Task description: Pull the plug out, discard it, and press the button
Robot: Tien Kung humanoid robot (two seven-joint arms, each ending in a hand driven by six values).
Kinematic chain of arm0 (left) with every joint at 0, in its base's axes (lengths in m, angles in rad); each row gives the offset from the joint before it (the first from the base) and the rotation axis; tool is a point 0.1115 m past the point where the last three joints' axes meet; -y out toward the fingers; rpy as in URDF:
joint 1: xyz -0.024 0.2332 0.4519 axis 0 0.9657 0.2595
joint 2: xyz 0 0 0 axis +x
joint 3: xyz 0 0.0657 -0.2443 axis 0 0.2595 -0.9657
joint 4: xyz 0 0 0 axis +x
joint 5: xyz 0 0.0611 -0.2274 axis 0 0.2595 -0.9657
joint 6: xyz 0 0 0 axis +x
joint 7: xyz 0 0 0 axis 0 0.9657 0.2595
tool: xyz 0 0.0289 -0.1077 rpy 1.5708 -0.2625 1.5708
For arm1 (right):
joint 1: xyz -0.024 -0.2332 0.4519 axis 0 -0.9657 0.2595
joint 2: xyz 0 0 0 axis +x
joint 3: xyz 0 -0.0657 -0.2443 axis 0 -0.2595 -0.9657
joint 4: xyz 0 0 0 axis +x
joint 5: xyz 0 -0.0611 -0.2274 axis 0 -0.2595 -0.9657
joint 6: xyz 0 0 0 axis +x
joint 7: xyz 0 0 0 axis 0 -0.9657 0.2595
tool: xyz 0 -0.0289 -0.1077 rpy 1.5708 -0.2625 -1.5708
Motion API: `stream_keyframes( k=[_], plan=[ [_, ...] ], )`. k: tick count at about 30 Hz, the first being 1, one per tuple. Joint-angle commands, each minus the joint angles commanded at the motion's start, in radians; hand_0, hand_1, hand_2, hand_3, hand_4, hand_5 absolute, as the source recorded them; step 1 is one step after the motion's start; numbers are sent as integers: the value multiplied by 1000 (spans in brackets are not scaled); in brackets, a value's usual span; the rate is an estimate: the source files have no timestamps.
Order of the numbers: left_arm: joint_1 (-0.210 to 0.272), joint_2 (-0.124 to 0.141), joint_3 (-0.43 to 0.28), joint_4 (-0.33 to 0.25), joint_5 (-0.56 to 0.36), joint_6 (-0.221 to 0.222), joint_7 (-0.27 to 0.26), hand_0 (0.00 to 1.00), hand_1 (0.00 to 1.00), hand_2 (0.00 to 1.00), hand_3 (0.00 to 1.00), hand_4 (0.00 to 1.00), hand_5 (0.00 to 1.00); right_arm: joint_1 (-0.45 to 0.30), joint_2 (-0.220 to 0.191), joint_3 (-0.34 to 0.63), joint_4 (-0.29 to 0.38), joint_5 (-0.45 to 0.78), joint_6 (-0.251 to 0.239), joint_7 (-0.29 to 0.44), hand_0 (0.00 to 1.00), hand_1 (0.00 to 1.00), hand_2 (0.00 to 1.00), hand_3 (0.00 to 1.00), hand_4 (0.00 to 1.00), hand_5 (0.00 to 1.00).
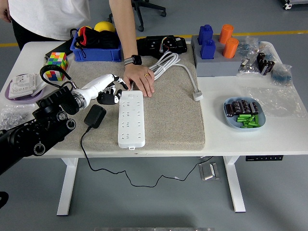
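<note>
A white power strip lies lengthwise on a beige mat. A black plug adapter lies on the mat left of the strip, its black cable hanging off the table's near edge. My left hand is white with dark fingertips. It hovers at the strip's far left corner with its fingers curled and holds nothing. A person's hand rests flat on the mat at the strip's far end, beside the white cord. My right arm is out of view.
A colourful cube and a blue bin stand at the back left. A grey block with blue and orange pieces is at the back right. A blue bowl of small parts sits right.
</note>
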Motion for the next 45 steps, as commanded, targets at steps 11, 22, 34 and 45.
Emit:
stream_keyframes(
  k=[11, 22, 34, 45],
  plan=[
    [-132, -39, 148, 101, -6, -14, 67, 42, 24, 113, 703, 21, 2, 38, 0, 39, 0, -2, -2, 1, 767, 729, 724, 713, 883, 658],
    [-165, -58, 227, 147, -25, 5, 55, 39, 21, 112, 719, 2, 2, 42, 8, 46, -6, -5, -1, 0, 767, 729, 724, 713, 883, 658],
    [-167, -94, 301, 173, -51, 12, 58, 39, 19, 113, 727, 10, 2, 46, 13, 45, -6, -3, -1, 0, 767, 729, 724, 713, 883, 658],
    [-180, -110, 345, 208, -67, 13, 68, 39, 20, 114, 707, 8, 2, 39, 18, 39, -6, -1, -1, 0, 767, 729, 724, 713, 883, 658]
  ],
)
